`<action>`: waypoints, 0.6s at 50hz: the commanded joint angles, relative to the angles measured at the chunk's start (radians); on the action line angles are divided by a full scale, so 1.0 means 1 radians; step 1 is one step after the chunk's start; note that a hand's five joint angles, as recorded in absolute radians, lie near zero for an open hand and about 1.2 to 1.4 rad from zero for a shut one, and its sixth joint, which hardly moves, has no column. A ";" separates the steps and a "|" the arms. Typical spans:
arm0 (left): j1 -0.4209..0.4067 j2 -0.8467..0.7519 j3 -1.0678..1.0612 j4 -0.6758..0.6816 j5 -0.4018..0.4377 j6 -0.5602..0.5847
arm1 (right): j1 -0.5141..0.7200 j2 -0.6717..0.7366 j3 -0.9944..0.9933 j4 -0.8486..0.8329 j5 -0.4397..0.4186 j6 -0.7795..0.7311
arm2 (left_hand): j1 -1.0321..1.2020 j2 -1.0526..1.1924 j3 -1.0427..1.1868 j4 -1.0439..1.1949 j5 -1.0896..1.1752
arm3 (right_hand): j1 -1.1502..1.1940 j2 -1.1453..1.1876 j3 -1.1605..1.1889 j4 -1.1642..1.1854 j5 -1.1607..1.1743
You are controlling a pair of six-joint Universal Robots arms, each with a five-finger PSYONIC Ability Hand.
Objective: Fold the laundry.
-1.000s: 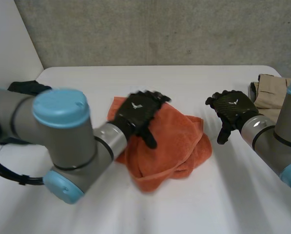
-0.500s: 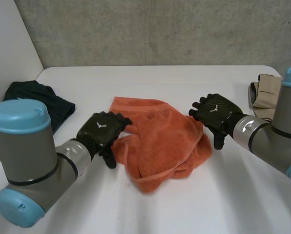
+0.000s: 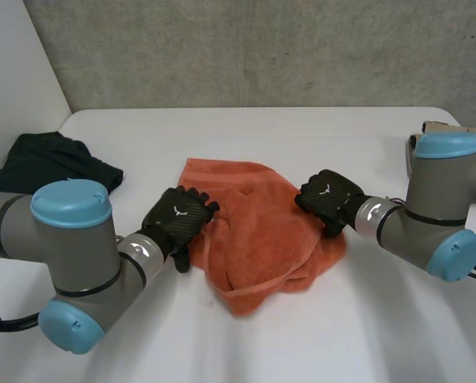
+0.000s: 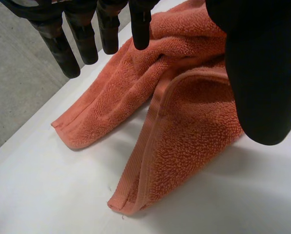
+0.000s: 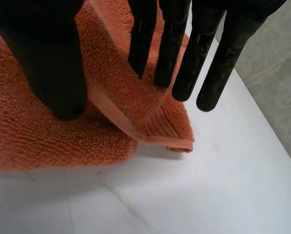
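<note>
An orange towel (image 3: 257, 231) lies crumpled in the middle of the white table (image 3: 317, 335). My left hand (image 3: 176, 223) rests at the towel's left edge, open. In the left wrist view its straight fingers (image 4: 106, 29) hover over a raised fold of the towel (image 4: 184, 131), with the thumb (image 4: 262, 73) beside it. My right hand (image 3: 327, 198) sits on the towel's right edge. In the right wrist view its thumb (image 5: 48, 58) presses into the towel (image 5: 150, 119) and its fingers (image 5: 203, 48) close on a ridge of cloth from the other side.
A dark garment (image 3: 50, 163) lies bunched at the table's far left. A beige cloth (image 3: 441, 126) peeks out behind the right arm at the far right edge. A grey wall stands behind the table.
My left hand has drawn back from on top of the towel to its left edge. My right hand has moved left onto the towel's right edge and its fingers have begun closing on the cloth.
</note>
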 commanded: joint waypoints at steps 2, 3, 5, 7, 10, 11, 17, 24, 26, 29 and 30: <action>0.001 -0.003 0.014 -0.001 -0.003 -0.006 | 0.003 0.015 -0.084 -0.003 -0.001 0.101 | 0.039 0.037 0.045 0.041 0.043 | 0.744 0.623 0.639 0.639 0.666; 0.001 -0.003 0.015 -0.001 -0.003 -0.008 | 0.003 0.004 -0.096 0.002 -0.007 0.130 | 0.036 0.034 0.042 0.038 0.040 | 0.744 0.623 0.639 0.639 0.666; 0.001 -0.003 0.023 -0.001 -0.001 -0.011 | 0.004 -0.008 -0.104 0.003 -0.008 0.149 | 0.024 0.022 0.030 0.027 0.028 | 0.744 0.623 0.639 0.639 0.666; 0.001 -0.004 0.034 -0.001 -0.001 -0.011 | 0.003 -0.049 -0.110 0.013 -0.010 0.177 | 0.013 0.010 0.019 0.015 0.017 | 0.744 0.623 0.639 0.639 0.666; 0.007 -0.007 0.046 -0.004 -0.001 -0.017 | -0.002 -0.115 -0.112 0.037 -0.010 0.201 | 0.001 -0.002 0.007 0.003 0.005 | 0.744 0.623 0.639 0.639 0.666; 0.012 -0.017 0.058 -0.010 -0.001 -0.028 | -0.005 -0.167 -0.110 0.055 -0.005 0.213 | -0.005 -0.007 0.001 -0.003 -0.001 | 0.744 0.623 0.639 0.639 0.666; 0.024 -0.066 0.117 -0.021 0.008 -0.113 | -0.011 -0.307 -0.090 0.166 -0.005 0.224 | -0.011 -0.013 -0.005 -0.009 -0.007 | 0.744 0.623 0.639 0.639 0.666; 0.030 -0.118 0.184 -0.090 0.117 -0.202 | -0.013 -0.428 -0.052 0.284 0.002 0.218 | -0.002 -0.005 0.004 0.000 0.002 | 0.744 0.623 0.639 0.639 0.666; 0.030 -0.136 0.205 -0.108 0.143 -0.215 | -0.013 -0.468 -0.037 0.290 0.002 0.221 | 0.010 0.007 0.016 0.012 0.014 | 0.744 0.623 0.639 0.639 0.666; 0.027 -0.155 0.227 -0.124 0.155 -0.224 | -0.014 -0.510 -0.026 0.292 0.004 0.226 | 0.051 0.048 0.057 0.053 0.055 | 0.744 0.623 0.639 0.639 0.666; 0.023 -0.167 0.239 -0.131 0.155 -0.227 | -0.016 -0.531 -0.021 0.292 0.004 0.230 | 0.115 0.112 0.121 0.117 0.119 | 0.744 0.623 0.639 0.639 0.666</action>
